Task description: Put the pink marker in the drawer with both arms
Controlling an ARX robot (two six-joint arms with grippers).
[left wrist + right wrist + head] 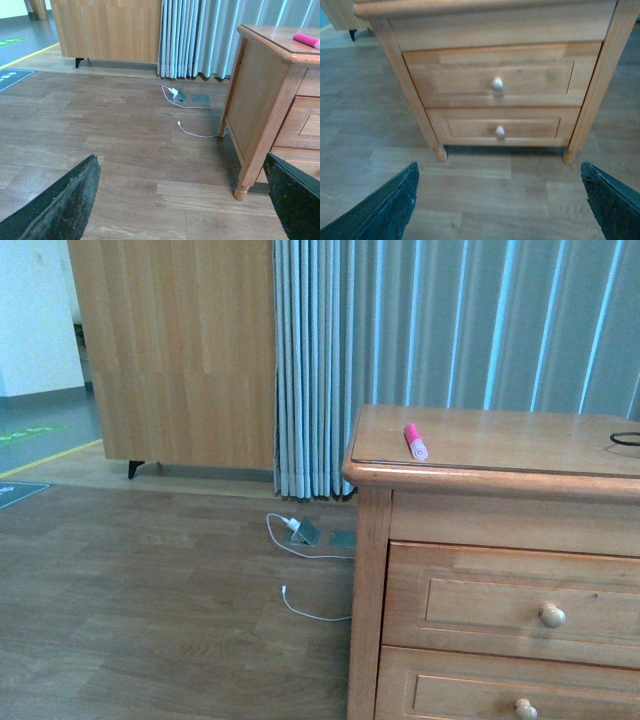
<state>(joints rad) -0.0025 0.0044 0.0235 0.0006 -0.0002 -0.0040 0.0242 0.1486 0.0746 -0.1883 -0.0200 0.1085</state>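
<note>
Pink marker (415,441) near nightstand (500,445) front edge

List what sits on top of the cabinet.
A pink marker lies on the cabinet, near its front edge. A black loop, perhaps a cable, shows at the picture's right edge, cut off. The top beyond that is out of view.

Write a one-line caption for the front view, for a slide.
Pink marker lies on the wooden cabinet top; upper drawer and lower drawer are shut, neither arm in view.

The right tool (499,167), spread wide, faces the shut upper drawer (465,80).
</note>
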